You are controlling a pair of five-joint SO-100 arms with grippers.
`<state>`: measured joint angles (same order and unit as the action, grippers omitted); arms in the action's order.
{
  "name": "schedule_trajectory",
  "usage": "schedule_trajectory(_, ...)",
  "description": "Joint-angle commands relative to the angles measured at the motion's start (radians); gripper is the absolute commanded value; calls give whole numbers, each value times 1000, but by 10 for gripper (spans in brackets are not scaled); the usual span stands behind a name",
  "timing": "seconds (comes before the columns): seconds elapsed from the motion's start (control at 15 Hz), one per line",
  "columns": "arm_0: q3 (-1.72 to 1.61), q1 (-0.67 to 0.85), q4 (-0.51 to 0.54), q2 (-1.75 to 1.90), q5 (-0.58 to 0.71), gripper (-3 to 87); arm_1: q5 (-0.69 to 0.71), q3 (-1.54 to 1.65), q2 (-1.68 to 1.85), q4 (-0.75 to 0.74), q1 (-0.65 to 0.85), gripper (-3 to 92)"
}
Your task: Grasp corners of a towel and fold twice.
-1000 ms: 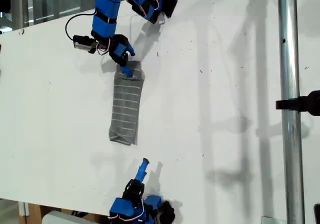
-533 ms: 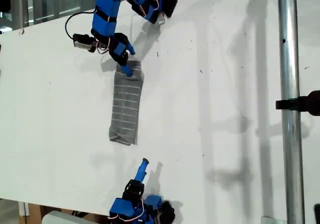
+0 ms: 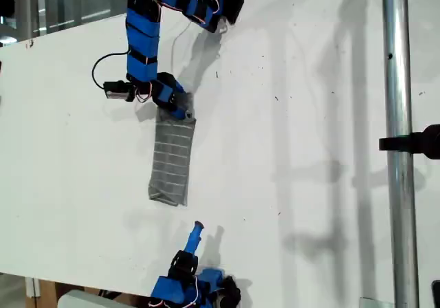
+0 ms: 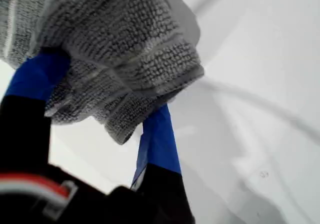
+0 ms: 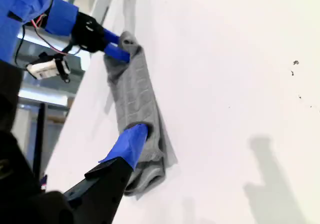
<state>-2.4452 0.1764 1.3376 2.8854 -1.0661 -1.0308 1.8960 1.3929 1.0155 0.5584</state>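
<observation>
Clamped on a bunched end of the towel [image 4: 120,59], my first gripper [image 4: 102,116] has grey cloth pinched between its two blue-taped fingers [image 4: 159,144], the fabric bulging out past them. In the exterior view this gripper [image 3: 177,107] sits at the towel's [image 3: 170,160] 12 o'clock end, reaching down from the arm [image 3: 141,36] whose base is at the top of that view.

From there the towel runs as a long, narrow folded strip toward 6 o'clock on the white table [image 3: 309,115], its thin pale stripes crossing its width. The far end of the strip is rumpled and slightly rolled.

Beyond that rumpled end, at about 6 o'clock from the towel in the exterior view, my second gripper [image 3: 196,232] points up toward the cloth and stands apart from it, with bare table between the tip and the fabric. Its own wrist view shows one blue-taped finger [image 5: 127,144] in front of the near end of the towel [image 5: 135,99]; only this one finger is visible, so whether the jaws are apart or together cannot be told. That same view shows my first gripper [image 5: 117,49] gripping the far end of the strip.

A metal pole [image 3: 397,143] stands at the exterior view's right, well apart from the towel.
</observation>
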Motion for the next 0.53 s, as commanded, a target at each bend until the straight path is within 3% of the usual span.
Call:
schedule_trajectory(0.0, 5, -11, 5, 9, -11, 468, 3, -34, 61, -44, -9, 150)
schedule_trajectory(0.13, 5, -11, 5, 23, -8, 468, 14, 83, 201, -74, 8, 13)
schedule_trajectory(0.27, 0, -11, 5, 29, -6, 465, -34, 302, 502, -57, 28, -2)
schedule_trajectory(0.47, -3, -9, 2, 34, 3, 463, -123, 454, 897, 239, 2, -2)
